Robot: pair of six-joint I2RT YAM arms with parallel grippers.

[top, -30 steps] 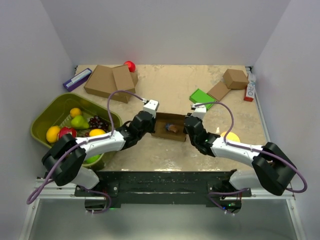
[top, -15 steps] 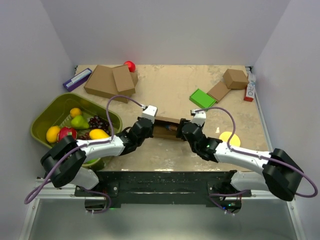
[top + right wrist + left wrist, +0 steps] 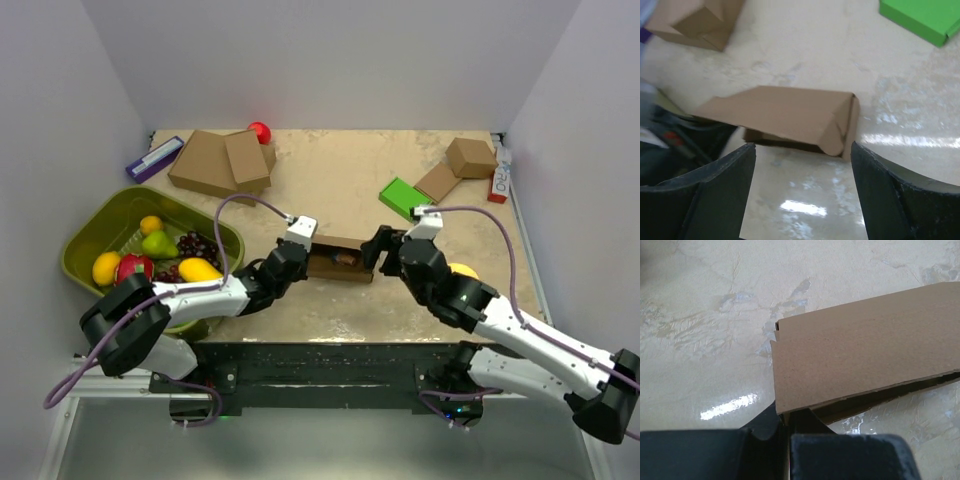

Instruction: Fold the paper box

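The paper box (image 3: 340, 260) lies low and partly folded at the table's middle, its brown top panel (image 3: 865, 350) slanting over a dark gap. My left gripper (image 3: 298, 256) holds the box's left end: in the left wrist view it (image 3: 785, 422) is shut on the panel's near corner. My right gripper (image 3: 379, 246) stands just off the box's right end, open and touching nothing. In the right wrist view the box (image 3: 785, 112) sits beyond that gripper (image 3: 802, 146), with its folded right end turned down.
An olive tray (image 3: 100, 225) of fruit sits at the left. Stacked brown boxes (image 3: 215, 160), a red ball (image 3: 259, 131) and a purple item (image 3: 153, 158) are at the back left. A green flat box (image 3: 405, 197), a small brown box (image 3: 470, 157) and a yellow disc (image 3: 462, 270) lie to the right.
My right gripper has opened, let go of the box's right end and risen. The left gripper stays shut on the left end.
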